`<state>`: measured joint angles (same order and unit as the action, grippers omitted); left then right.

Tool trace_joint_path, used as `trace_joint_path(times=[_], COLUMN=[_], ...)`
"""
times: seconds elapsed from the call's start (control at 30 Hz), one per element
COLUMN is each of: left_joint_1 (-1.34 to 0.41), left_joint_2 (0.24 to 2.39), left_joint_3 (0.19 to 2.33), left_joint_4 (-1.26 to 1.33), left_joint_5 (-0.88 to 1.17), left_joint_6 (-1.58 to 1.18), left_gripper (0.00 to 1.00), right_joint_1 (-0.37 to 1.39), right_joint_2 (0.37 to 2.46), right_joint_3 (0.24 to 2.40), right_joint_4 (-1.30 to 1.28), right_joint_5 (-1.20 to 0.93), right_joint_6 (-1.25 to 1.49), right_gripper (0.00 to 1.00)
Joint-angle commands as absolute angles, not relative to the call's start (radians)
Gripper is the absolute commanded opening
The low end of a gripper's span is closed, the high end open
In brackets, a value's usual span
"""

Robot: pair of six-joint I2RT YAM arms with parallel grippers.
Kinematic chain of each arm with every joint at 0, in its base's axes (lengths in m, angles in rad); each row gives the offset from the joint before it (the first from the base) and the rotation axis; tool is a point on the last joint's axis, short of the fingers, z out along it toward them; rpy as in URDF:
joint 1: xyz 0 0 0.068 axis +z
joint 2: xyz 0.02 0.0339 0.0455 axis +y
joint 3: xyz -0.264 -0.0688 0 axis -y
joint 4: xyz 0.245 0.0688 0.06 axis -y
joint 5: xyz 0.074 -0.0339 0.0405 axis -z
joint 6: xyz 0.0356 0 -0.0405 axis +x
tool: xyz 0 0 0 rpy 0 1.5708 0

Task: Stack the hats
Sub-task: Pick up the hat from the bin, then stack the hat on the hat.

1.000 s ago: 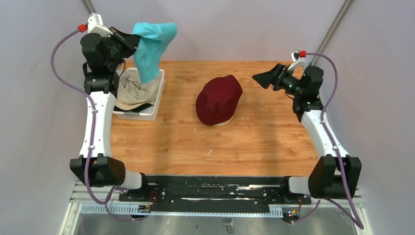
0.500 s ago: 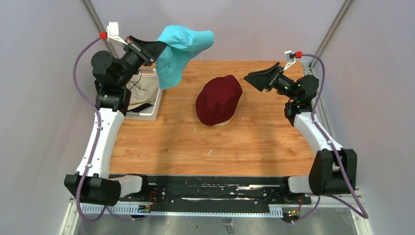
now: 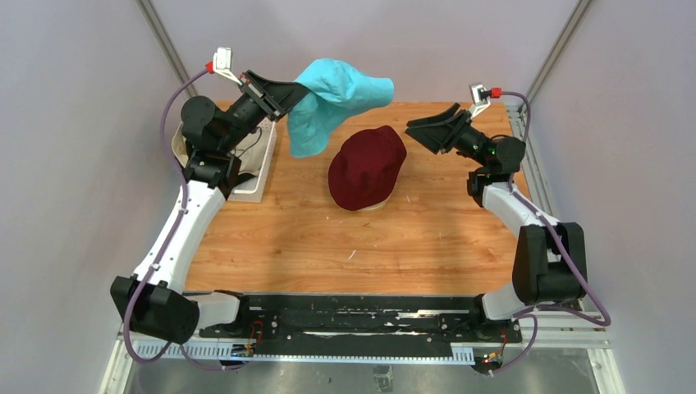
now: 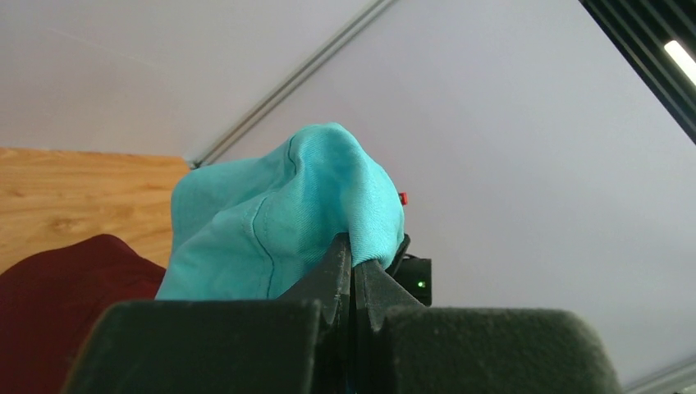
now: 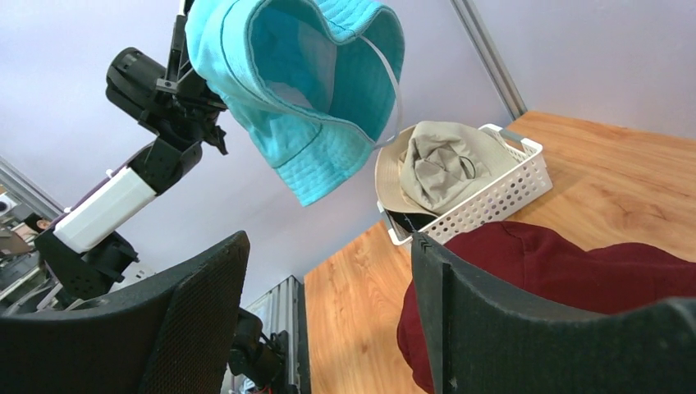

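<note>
Teal hat [image 3: 341, 90]: brim clamped in my left pincer [image 3: 297, 97]; right pincer [image 3: 414, 135] apart, should take opposite brim, centre opening over maroon hat [image 3: 368, 167]

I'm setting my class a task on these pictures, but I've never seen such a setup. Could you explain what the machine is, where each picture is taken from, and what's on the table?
These are two robot arms fixed at the near edge of a wooden table, each ending in a two-finger gripper. One picture looks down from above and behind the arms. The other two come from a camera on each wrist. The left gripper is shut on a teal hat, held in the air. The right gripper is open and empty, near a maroon hat on the table. A white basket holds a beige hat.
</note>
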<state>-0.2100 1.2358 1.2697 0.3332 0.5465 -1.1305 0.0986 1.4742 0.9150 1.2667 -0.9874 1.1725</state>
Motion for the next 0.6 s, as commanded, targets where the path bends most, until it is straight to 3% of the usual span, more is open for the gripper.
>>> trace_joint_path(times=[0.0,0.57], left_joint_1=[-0.231,-0.258], left_joint_2=[1.258,1.336], left_joint_3=[1.28,1.291], left_joint_4=[0.417,0.425], left_joint_5=[0.578,0.593], left_joint_6=[-1.168,-1.167], left_gripper=[0.0,0.0], right_joint_1=[0.119,0.155], right_joint_2=[1.52,1.692], right_joint_3=[0.949,1.137], right_joint_4=[1.429,1.555], right_joint_5=[-1.012,-1.026], right_joint_6=[1.249,1.33], right_gripper=[0.71,0.64])
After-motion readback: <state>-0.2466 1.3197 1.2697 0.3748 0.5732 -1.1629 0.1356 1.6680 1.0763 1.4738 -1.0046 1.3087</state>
